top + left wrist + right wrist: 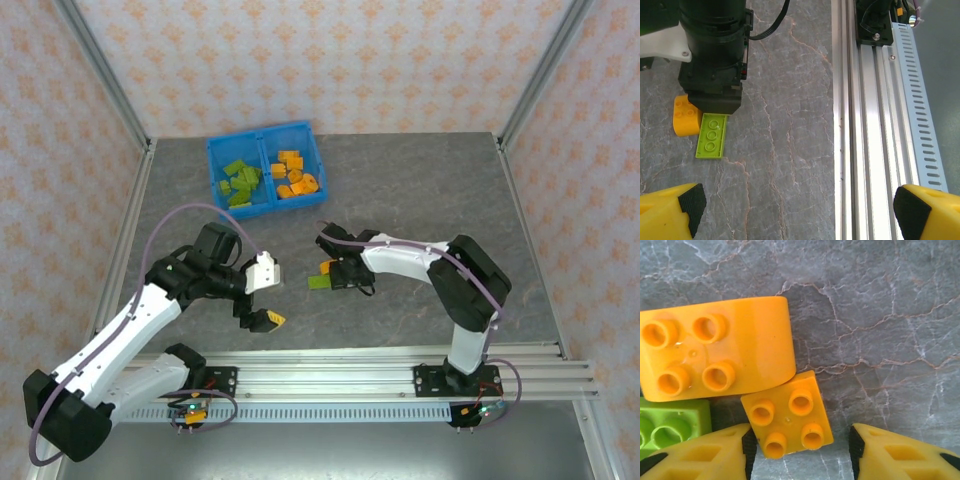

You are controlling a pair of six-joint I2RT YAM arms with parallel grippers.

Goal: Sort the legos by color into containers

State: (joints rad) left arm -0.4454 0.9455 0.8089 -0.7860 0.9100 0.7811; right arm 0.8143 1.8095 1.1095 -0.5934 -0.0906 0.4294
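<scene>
In the right wrist view a small square orange lego point(787, 415) lies on the table between the fingers of my right gripper point(800, 452). The left pad touches it and the right pad stands a gap away. Against it lies a bigger rounded orange lego point(715, 347), and a green lego point(670, 427) lies a gap away to the left. From above, the right gripper point(338, 272) is low over this cluster at mid-table. My left gripper point(262, 295) hovers wide open to its left, holding nothing. The blue containers point(260, 133) hold green legos point(240, 183) on the left and orange legos point(292, 172) on the right.
In the left wrist view a flat green plate point(711, 136) and an orange brick point(685, 116) lie just under the right arm's black wrist point(715, 65). The aluminium rail point(875, 125) runs along the near table edge. Metal frame posts stand at the far corners.
</scene>
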